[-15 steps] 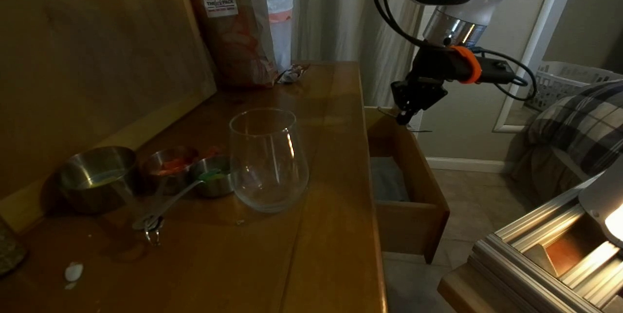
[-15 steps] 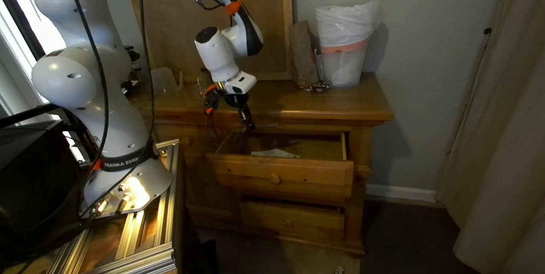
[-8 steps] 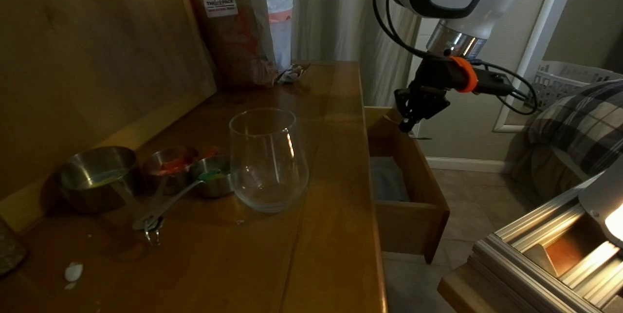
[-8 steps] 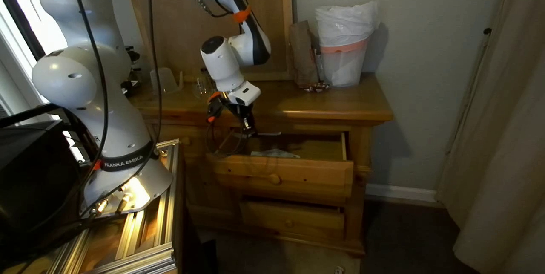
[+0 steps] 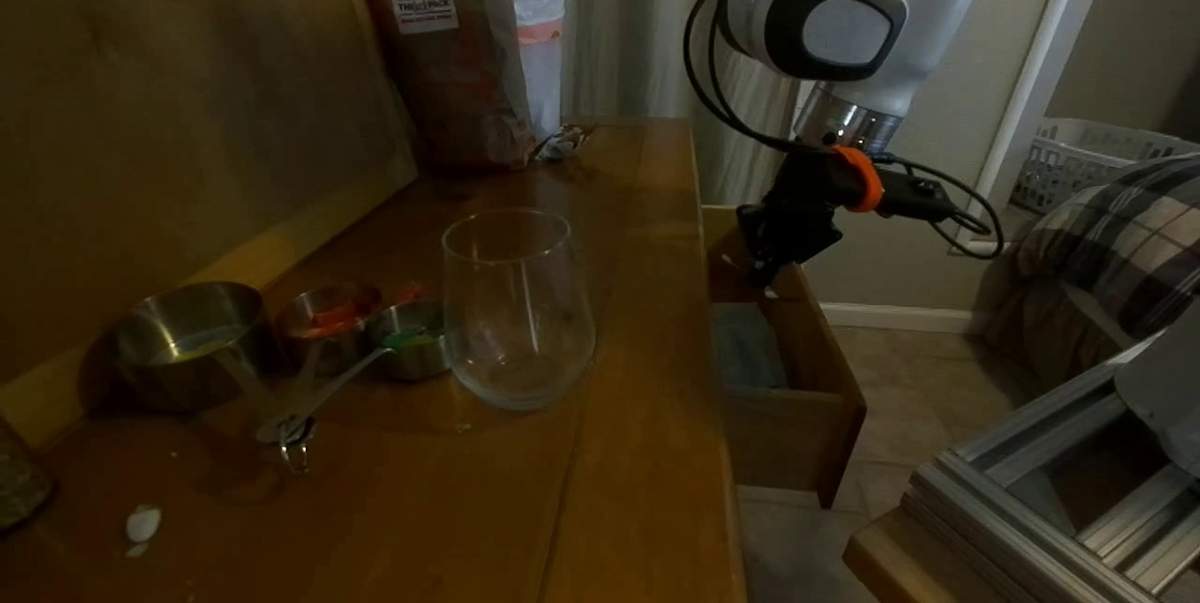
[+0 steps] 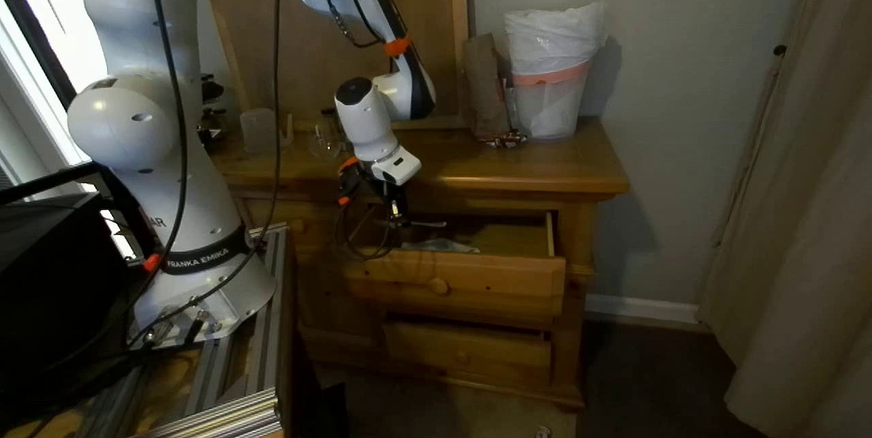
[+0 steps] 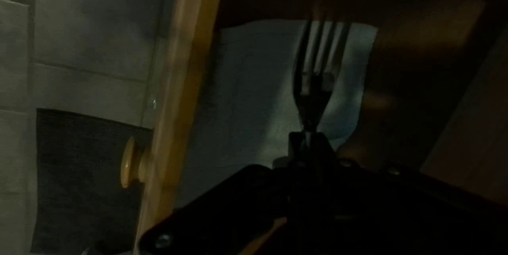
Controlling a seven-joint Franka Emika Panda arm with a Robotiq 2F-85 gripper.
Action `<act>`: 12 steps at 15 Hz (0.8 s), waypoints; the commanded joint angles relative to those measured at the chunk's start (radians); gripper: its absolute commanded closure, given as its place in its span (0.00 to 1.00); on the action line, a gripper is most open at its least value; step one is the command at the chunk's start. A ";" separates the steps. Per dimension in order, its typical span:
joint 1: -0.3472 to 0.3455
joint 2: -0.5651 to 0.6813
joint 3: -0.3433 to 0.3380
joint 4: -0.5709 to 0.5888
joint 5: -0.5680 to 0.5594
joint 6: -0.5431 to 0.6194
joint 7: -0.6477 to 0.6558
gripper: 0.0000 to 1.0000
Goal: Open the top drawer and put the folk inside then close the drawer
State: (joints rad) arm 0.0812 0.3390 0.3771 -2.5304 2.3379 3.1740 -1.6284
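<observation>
Pinching the fork (image 7: 313, 95), the gripper (image 7: 309, 139) hangs over the pulled-out top drawer (image 6: 477, 278). Open room parts the fork from the drawer's front edge (image 7: 179, 100).

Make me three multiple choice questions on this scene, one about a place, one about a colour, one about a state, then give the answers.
1. Where is the fork?
A. On the floor
B. In the gripper
C. In the paper bag

2. What colour is the strap near the gripper?
A. Orange
B. Green
C. Blue

3. What state is the top drawer in?
A. Shut
B. Lifted out
C. Pulled open

Answers:
1 B, the wrist view shows it held there, tines pointing away.
2 A, it shows orange against black parts in an exterior view.
3 C, both exterior views show its inside.
</observation>
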 commanded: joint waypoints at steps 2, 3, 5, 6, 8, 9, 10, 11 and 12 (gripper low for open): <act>0.074 0.089 -0.066 0.070 0.033 -0.016 -0.006 0.98; 0.086 0.103 -0.079 0.079 0.035 -0.021 -0.006 0.98; 0.111 0.128 -0.104 0.097 0.039 -0.030 -0.006 0.68; 0.123 0.138 -0.118 0.107 0.043 -0.033 -0.006 0.66; 0.149 0.148 -0.150 0.120 0.055 -0.043 -0.010 0.54; 0.160 0.148 -0.164 0.125 0.060 -0.047 -0.011 0.46; 0.170 0.149 -0.177 0.129 0.065 -0.051 -0.010 0.40; 0.180 0.145 -0.190 0.131 0.072 -0.053 -0.011 0.34; 0.191 0.138 -0.202 0.132 0.079 -0.050 -0.012 0.26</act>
State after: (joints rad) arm 0.2286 0.4787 0.2201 -2.4175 2.3749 3.1292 -1.6279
